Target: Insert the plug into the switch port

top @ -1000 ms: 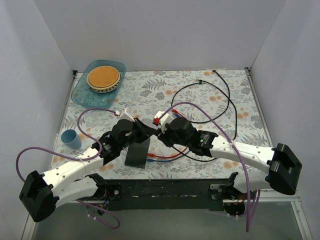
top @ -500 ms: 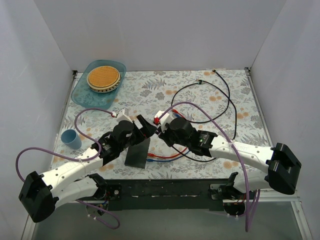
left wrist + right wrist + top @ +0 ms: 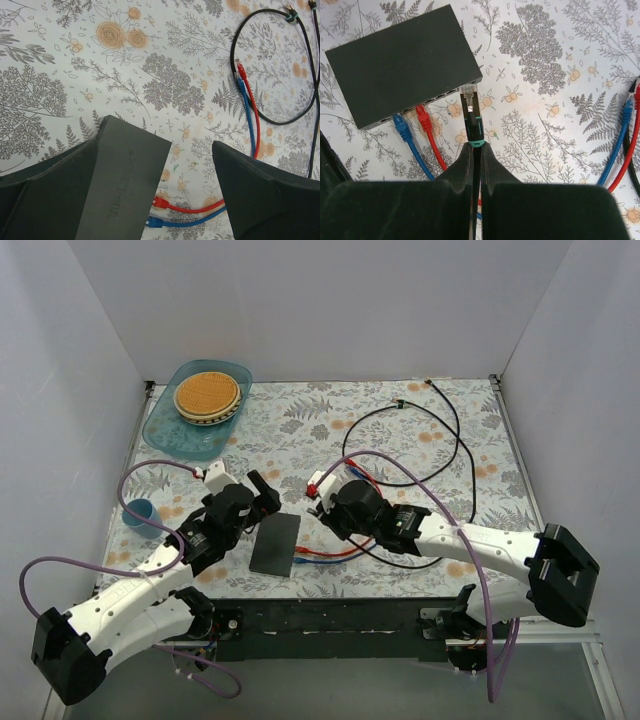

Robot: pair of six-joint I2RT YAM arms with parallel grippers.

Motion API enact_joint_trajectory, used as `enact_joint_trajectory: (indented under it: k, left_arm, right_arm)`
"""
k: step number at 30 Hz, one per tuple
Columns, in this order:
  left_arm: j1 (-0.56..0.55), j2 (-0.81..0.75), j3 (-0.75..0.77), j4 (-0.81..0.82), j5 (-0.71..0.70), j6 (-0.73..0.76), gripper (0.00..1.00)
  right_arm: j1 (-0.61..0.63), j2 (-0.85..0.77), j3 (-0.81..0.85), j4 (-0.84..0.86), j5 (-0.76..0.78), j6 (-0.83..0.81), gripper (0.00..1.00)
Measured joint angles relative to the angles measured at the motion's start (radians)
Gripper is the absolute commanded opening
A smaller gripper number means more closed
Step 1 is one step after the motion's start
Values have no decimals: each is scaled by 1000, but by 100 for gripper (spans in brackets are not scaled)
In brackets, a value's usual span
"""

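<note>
The switch (image 3: 276,544) is a flat black box lying on the flowered cloth, its socket side facing right. A red plug (image 3: 423,116) and a blue plug (image 3: 400,126) sit in two of its sockets. My right gripper (image 3: 477,147) is shut on the black cable just behind the plug (image 3: 471,106), a black plug with a teal band. The plug's tip lies at the right end of the socket row of the switch (image 3: 402,62). In the top view my right gripper (image 3: 320,520) stands just right of the switch. My left gripper (image 3: 156,145) is open above the far end of the switch (image 3: 125,185) and holds nothing.
A blue tray (image 3: 165,432) with a woven plate stands at the back left. A blue cup (image 3: 138,512) sits by the left wall. The black cable (image 3: 420,440) loops across the back right. Red and blue cables (image 3: 335,553) trail right from the switch.
My left gripper has opened and drawn back to the left, off the switch. My right gripper has closed fully on the plug's cable and edged nearer the switch.
</note>
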Motion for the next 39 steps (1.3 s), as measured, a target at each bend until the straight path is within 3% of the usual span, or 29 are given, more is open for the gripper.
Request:
enact_joint_trajectory:
  k: [14,27,39]
  left_arm:
    - [265,39,-115,126,299,142,98]
    - [285,131,-297,328,477,134,94]
    - [288,162,-320,434,553,118,93]
  right_arm:
    - [-1,179,0,-31,-127,-59,1]
    - [-18,290,43,-32,-213,-89,1]
    - [-40,372,119,-62,-259,-128,1]
